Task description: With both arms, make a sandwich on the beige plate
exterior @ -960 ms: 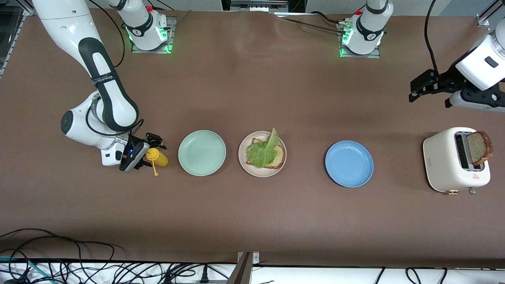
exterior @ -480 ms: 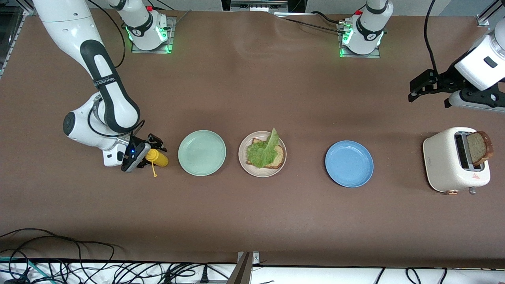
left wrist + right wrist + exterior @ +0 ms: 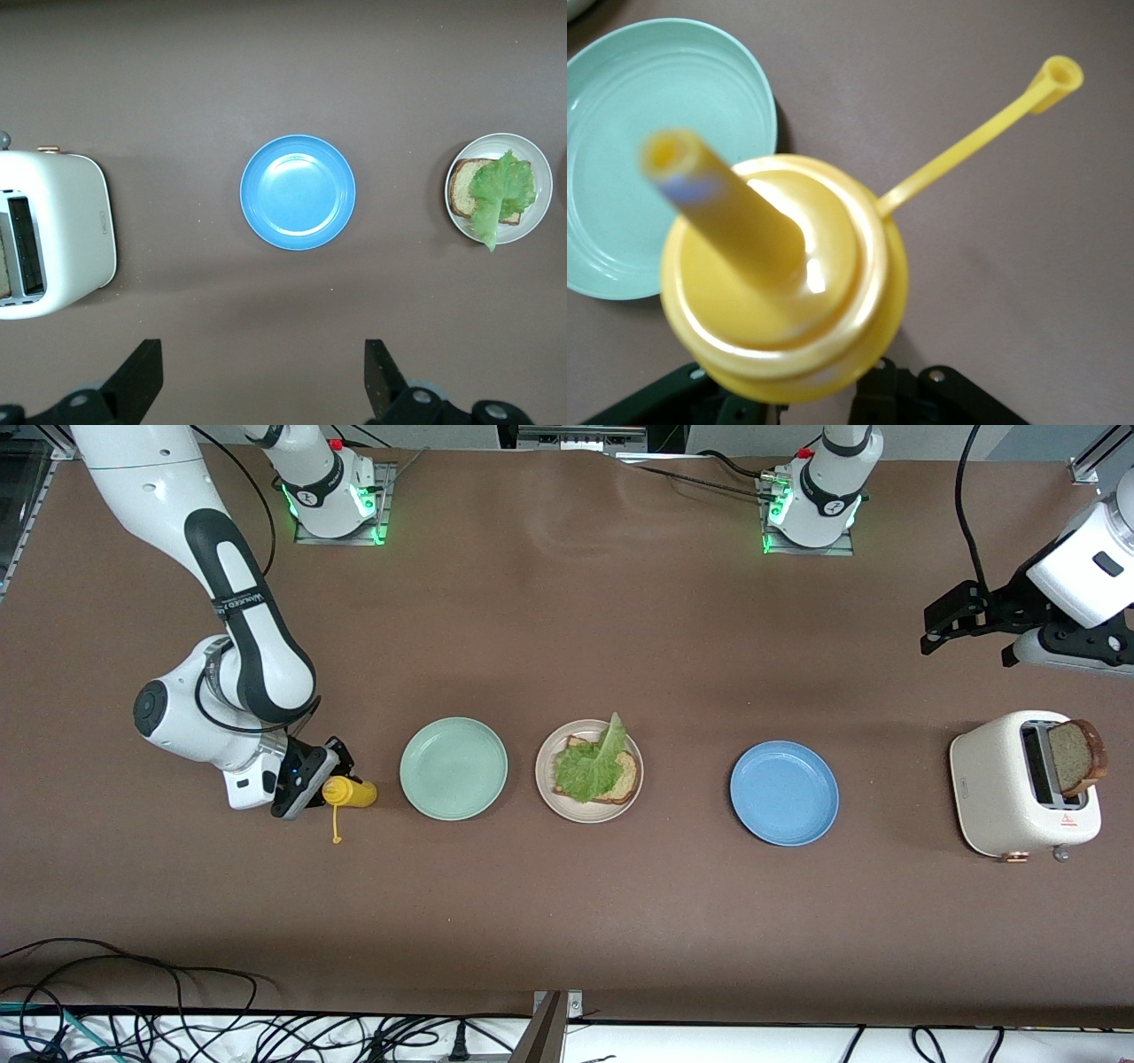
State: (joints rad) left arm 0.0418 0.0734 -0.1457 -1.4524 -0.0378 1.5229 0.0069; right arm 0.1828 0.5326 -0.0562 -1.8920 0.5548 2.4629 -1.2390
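Sandwich work stands half built. Right tool (image 3: 330, 778) is clamped on a yellow squeeze bottle (image 3: 348, 791), its tethered cap (image 3: 336, 838) dangling, just beside the mint-green plate (image 3: 454, 769), which holds nothing. Next to that plate sits the beige plate (image 3: 547, 793), carrying one bread slice (image 3: 625, 778) topped with a lettuce leaf (image 3: 592, 766). The bare blue plate (image 3: 784, 793) follows, then a white toaster (image 3: 997, 784) with a second bread slice (image 3: 1076, 755) in its slot. Left tool (image 3: 964, 613) waits spread wide above the desk (image 3: 567, 903), holding nothing.
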